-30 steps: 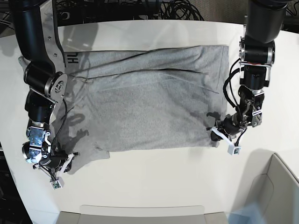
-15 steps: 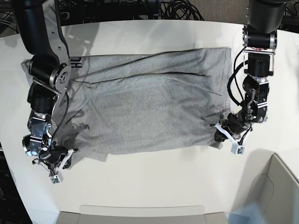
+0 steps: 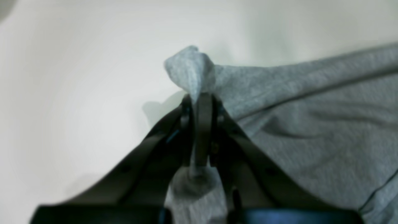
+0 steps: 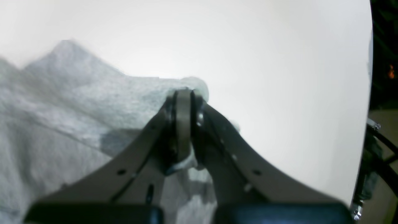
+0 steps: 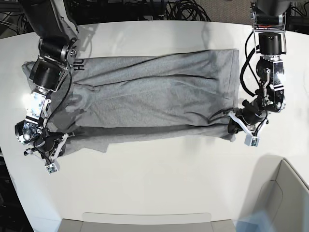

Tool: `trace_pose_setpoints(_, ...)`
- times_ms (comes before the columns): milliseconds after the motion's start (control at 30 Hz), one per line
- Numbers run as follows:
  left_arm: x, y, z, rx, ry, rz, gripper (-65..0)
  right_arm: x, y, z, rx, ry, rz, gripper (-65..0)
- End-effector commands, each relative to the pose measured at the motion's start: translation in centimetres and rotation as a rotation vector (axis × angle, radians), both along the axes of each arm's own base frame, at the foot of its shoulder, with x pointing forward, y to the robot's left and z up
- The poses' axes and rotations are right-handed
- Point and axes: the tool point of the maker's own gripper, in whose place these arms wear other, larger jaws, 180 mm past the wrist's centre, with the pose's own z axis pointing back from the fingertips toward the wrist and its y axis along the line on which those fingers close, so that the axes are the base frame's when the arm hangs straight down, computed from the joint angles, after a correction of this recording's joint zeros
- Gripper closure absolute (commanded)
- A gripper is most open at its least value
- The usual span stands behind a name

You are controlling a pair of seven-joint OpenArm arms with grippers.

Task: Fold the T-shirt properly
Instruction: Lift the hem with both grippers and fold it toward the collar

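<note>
The heather-grey soft cotton T-shirt [image 5: 154, 96] lies stretched across the middle of the white worktop [image 5: 159, 188]. At lower left the right tool [image 5: 52, 147] is clamped on a bottom corner; at right, the left tool [image 5: 236, 126] pinches the other.

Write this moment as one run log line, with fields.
phase: folding | left gripper: shut on T-shirt corner | right gripper: shut on T-shirt corner | near edge: lifted

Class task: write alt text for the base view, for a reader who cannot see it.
A grey T-shirt lies spread sideways on a white table, its near edge lifted, with each near corner pinched in closed jaws: the left gripper on the view's right, the right gripper on its left.
</note>
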Motion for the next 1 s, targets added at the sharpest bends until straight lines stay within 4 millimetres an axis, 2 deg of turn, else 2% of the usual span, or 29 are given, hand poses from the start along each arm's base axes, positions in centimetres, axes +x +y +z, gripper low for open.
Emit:
trace_pose_setpoints(0,1.0,0.3,2.2,0.011,-0.06,-0.008,0.0,0.8,-0.4,2.4,-0.02,-0.066,0.01,0.0)
trace_pose_setpoints(267,-2.3,1.8,2.9,0.051,-0.019,0.011,0.0,-2.0,-1.2,0.9,-0.064,-0.049,-0.001,0.0)
trace_pose_setpoints(533,-5.0,0.5,2.5,0.09,0.033,-0.043,0.0,-4.1,-2.6,2.5,-0.17,-0.031,-0.044,0.0)
trace_pose_setpoints(633,-6.0,0.1,2.3,0.099,0.062,-0.062,0.0,-4.8,-2.7,2.0,-0.179,-0.021,-0.044,0.0)
trace_pose_setpoints(733,-6.9,-0.2,2.5,0.116,0.076,-0.077,0.0,-6.1,-3.7,1.8,-0.186,-0.018,-0.078,0.0)
trace_pose_setpoints(833,-7.7,0.8,3.0,0.123,0.08,-0.044,0.0,-7.1,-4.7,2.0,-0.189,-0.026,-0.111,0.0)
trace_pose_setpoints(967,-8.3,0.3,3.8,0.137,0.098,-0.053,0.0,-8.6,-5.3,0.9,-0.199,0.003,-0.125,0.0)
